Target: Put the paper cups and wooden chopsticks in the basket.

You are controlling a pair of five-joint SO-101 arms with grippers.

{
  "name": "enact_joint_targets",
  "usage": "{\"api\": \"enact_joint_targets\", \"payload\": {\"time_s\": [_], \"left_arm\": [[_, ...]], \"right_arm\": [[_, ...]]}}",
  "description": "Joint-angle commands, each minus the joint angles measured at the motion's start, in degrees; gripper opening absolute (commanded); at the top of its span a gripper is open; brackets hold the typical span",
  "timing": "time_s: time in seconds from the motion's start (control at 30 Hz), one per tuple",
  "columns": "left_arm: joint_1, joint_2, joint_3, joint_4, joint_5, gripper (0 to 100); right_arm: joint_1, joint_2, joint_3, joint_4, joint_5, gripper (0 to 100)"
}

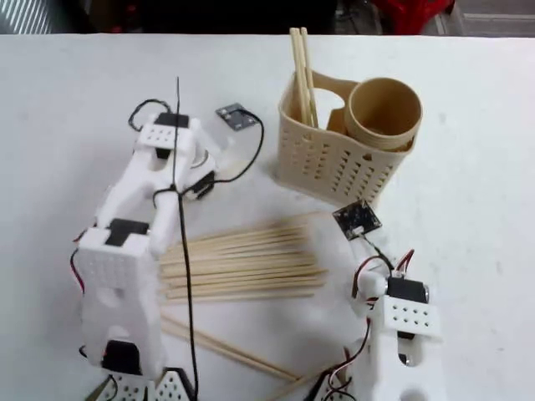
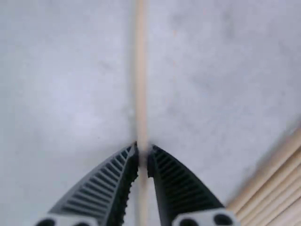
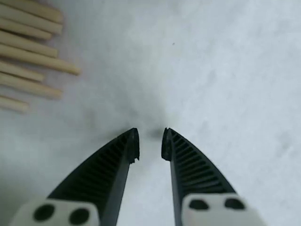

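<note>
A beige slotted basket [image 1: 322, 163] stands at the back of the white table. In it are stacked paper cups [image 1: 384, 113] and two upright wooden chopsticks [image 1: 302, 75]. A pile of chopsticks [image 1: 242, 261] lies mid-table between the arms. My left gripper [image 2: 142, 153] is shut on a single chopstick [image 2: 140, 70] just over the table, with the pile [image 2: 277, 188] close beside it. The left arm [image 1: 159, 184] stretches toward the back left. My right gripper [image 3: 150, 141] hangs narrowly open over bare table with nothing between its fingers, near the pile's ends [image 3: 33, 52].
Two more chopsticks [image 1: 226, 347] lie slanted near the front edge. Small black boards on cables sit by the basket [image 1: 236, 116] and above the right arm [image 1: 358, 219]. The right arm's base [image 1: 405, 313] stands front right. Black cables run along the left arm.
</note>
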Motion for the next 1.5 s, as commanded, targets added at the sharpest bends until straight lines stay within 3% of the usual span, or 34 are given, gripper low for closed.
{"api": "enact_joint_targets", "payload": {"time_s": [0.0, 0.23, 0.37, 0.6, 0.73, 0.97, 1.23, 1.47], "left_arm": [[-2.8, 1.7, -7.4, 5.5, 0.4, 2], [-7.3, -5.9, -23.9, 19.1, 2.4, 2], [-5.7, -14.7, -37.6, 28.0, 6.9, 2], [5.1, -29.4, -49.8, 25.8, 21.3, 2], [14.9, -31.2, -50.9, 19.0, 30.0, 3], [25.5, -31.1, -42.5, -5.1, 31.3, 2], [26.5, -31.1, -20.6, -35.6, 33.6, 2], [25.3, -31.1, -11.0, -43.4, 41.1, 3]], "right_arm": [[0.3, -0.3, -0.3, -1.0, -0.2, 9.1], [0.0, -0.3, -0.3, -1.0, -0.2, 9.1], [-1.0, -0.3, -0.2, -1.0, -0.2, 9.1], [-0.9, -0.3, -0.2, -1.0, -0.2, 9.1], [-1.0, -0.3, -0.2, -1.0, -0.2, 9.1], [-1.1, -0.3, -0.2, -1.0, -0.2, 9.1], [-1.2, -0.3, -0.2, -1.0, -0.2, 9.1], [-1.2, -0.3, -0.2, -1.0, -0.2, 9.1]]}}
